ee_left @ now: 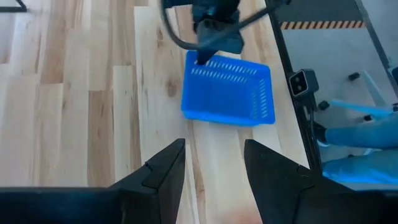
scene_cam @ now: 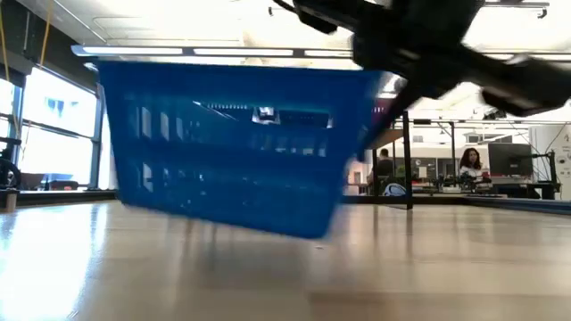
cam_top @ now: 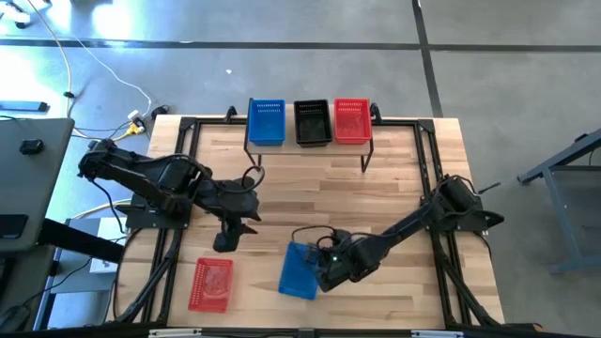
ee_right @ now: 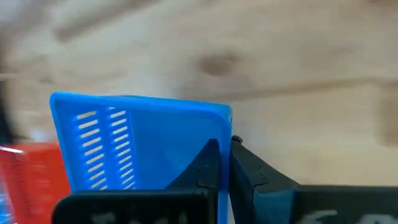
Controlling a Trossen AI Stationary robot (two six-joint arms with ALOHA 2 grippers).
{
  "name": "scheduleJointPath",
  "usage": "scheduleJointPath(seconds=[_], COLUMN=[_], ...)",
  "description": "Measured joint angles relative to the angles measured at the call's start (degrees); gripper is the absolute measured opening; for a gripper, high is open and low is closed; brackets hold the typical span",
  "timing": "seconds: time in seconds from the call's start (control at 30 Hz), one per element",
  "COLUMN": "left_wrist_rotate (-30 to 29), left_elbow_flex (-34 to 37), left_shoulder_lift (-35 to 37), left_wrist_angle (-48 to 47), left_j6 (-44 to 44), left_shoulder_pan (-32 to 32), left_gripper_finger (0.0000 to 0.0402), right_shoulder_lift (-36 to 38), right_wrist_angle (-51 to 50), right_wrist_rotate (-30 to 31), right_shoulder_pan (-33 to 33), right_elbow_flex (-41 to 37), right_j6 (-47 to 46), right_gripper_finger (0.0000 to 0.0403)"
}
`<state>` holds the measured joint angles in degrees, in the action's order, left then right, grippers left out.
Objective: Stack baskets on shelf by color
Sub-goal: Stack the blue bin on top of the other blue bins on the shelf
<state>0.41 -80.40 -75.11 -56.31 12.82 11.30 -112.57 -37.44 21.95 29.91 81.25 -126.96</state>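
the right gripper point(cam_top: 317, 269) pinched the rim of a blue basket point(cam_top: 299, 270), holding it tilted above the near worktop point(cam_top: 394, 188). the left gripper point(cam_top: 230, 235) hung with fingers spread, holding nothing, beyond a red basket point(cam_top: 211, 284). blue, black and red baskets sat on the shelf point(cam_top: 310, 143).

Two matte-black jointed arms flank the table point(cam_top: 394, 188), black cables looping along their links; the left gripper point(ee_left: 214, 171) ends in broad, angular dark fingers point(ee_left: 165, 171).
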Motion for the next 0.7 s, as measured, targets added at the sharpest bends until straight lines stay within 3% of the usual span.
scheduleJointPath(seconds=[0.23, 0.7], left_wrist_rotate=[-0.1, -6.4], left_elbow_flex=[0.0, 0.0], left_shoulder_lift=[0.0, -4.3], left_wrist_angle=[0.0, -1.8], left_j6=[-2.7, -5.0], left_shoulder_pan=[1.6, 5.5], left_gripper_finger=[0.0156, 0.0156], right_shoulder_lift=[0.0, 0.0], right_wrist_angle=[5.6, -0.7], right_wrist_rotate=[4.6, 4.9], right_shoulder_pan=[-2.7, -10.4], right_elbow_flex=[0.2, 9.8], right_j6=[4.9, 20.7], right_gripper_finger=[0.0002, 0.0001])
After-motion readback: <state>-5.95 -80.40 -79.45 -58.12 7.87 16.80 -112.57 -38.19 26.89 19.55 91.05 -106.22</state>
